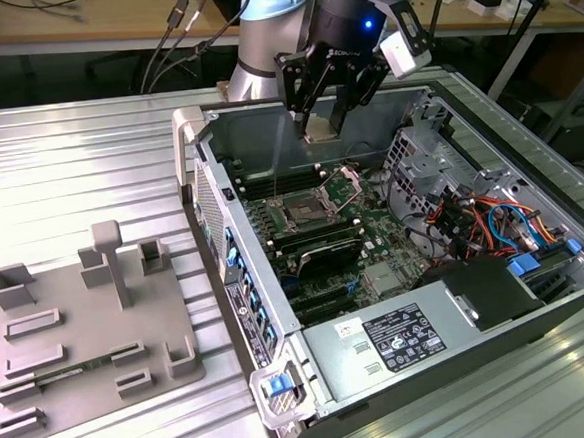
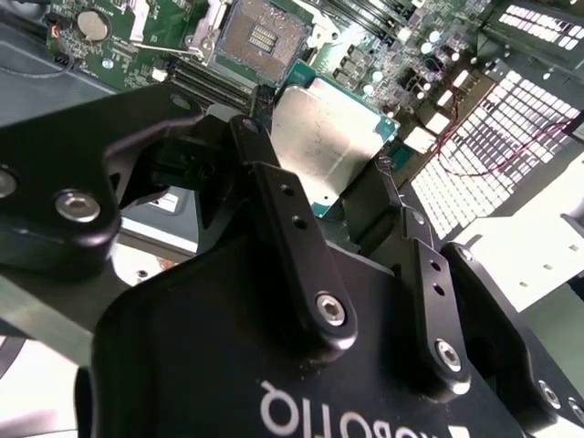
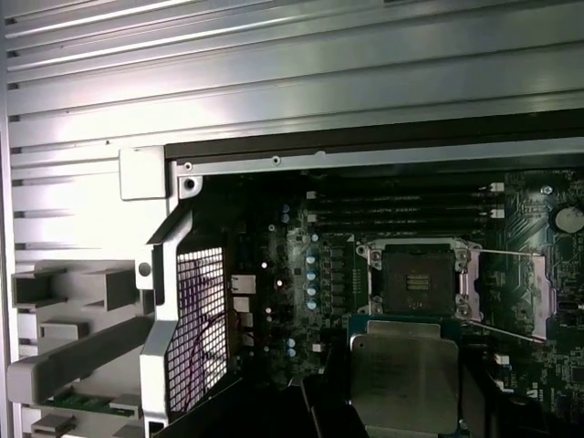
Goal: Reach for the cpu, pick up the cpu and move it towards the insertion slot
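Carry step: fingers clamped on the cpu, upper centre, above the insertion slot; precise alignment needed.

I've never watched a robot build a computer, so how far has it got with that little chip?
The pick-up looks done: the gripper is shut on the cpu, holding it in the air inside the open computer case. In hand is the carry: in both wrist views the chip hangs roughly above the insertion slot, still high over it. Left: closing that gap; the slot's dark centre is bare.
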You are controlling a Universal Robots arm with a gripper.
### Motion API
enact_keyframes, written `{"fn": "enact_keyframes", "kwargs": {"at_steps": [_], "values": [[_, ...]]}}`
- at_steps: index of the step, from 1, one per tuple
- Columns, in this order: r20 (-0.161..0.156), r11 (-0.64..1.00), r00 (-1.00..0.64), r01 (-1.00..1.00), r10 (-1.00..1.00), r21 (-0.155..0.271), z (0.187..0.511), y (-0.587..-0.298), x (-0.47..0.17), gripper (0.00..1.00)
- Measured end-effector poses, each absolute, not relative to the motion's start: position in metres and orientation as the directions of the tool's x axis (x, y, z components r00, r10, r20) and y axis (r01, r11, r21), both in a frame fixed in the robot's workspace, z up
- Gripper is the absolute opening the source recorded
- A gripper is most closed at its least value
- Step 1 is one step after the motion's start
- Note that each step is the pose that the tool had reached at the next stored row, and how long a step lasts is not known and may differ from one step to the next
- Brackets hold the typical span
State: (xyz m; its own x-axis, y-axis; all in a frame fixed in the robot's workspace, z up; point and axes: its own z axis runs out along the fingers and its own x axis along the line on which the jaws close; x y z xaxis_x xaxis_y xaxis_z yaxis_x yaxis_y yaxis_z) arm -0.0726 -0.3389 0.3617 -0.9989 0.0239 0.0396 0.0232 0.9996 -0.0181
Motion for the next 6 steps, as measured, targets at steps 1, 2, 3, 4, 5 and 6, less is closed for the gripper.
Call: {"fn": "enact_keyframes", "kwargs": {"at_steps": [1, 2, 3, 4, 5, 6], "values": [[0.040, 1.000, -0.999, 0.023, 0.024, -0.018, 0.3618, -0.3389, -0.0726, 0.55], [0.040, 1.000, -0.999, 0.023, 0.024, -0.018, 0.3617, -0.3389, -0.0727, 0.55], [0.040, 1.000, -0.999, 0.023, 0.024, -0.018, 0.3617, -0.3389, -0.0727, 0.55], [0.040, 1.000, -0.999, 0.023, 0.024, -0.019, 0.3617, -0.3389, -0.0727, 0.55], [0.040, 1.000, -0.999, 0.023, 0.024, -0.019, 0.3618, -0.3389, -0.0727, 0.55], [0.040, 1.000, -0.999, 0.023, 0.024, -0.019, 0.3617, -0.3389, -0.0727, 0.55]]}}
